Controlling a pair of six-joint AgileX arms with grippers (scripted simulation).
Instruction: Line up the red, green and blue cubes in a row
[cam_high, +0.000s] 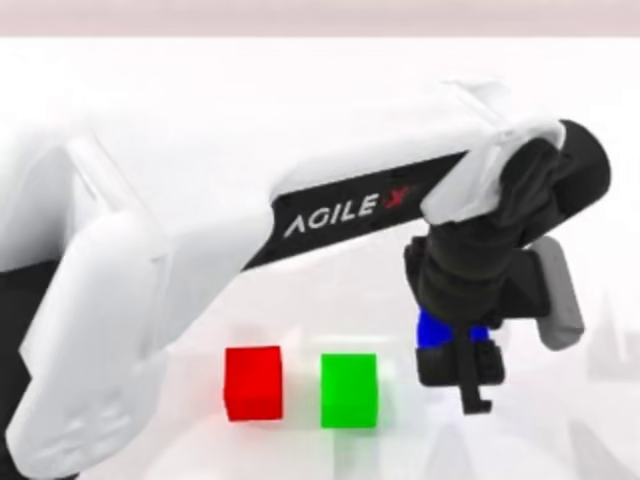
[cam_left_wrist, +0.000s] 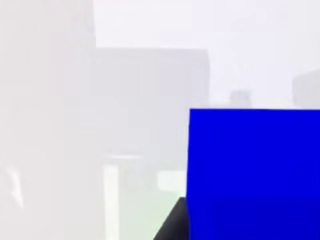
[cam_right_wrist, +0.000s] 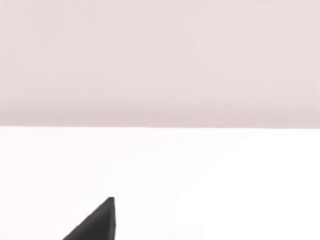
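White table, blue cube in the left hand (gripped), right of green cube.

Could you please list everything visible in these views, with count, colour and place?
red cube: one, bright red, on the table, leftmost of the three.
green cube: one, bright green, on the table just right of the red cube, apart from it.
blue cube: one, deep blue, right of the green cube, mostly hidden under the left gripper; it fills much of the left wrist view.
table: one, white, under everything.
left arm: one, white with a black band, reaching from the left across to the right side.
left gripper: one, black, at the blue cube; whether it grips the cube cannot be told.
right arm: not in the top view; only a dark tip shows in its wrist view.
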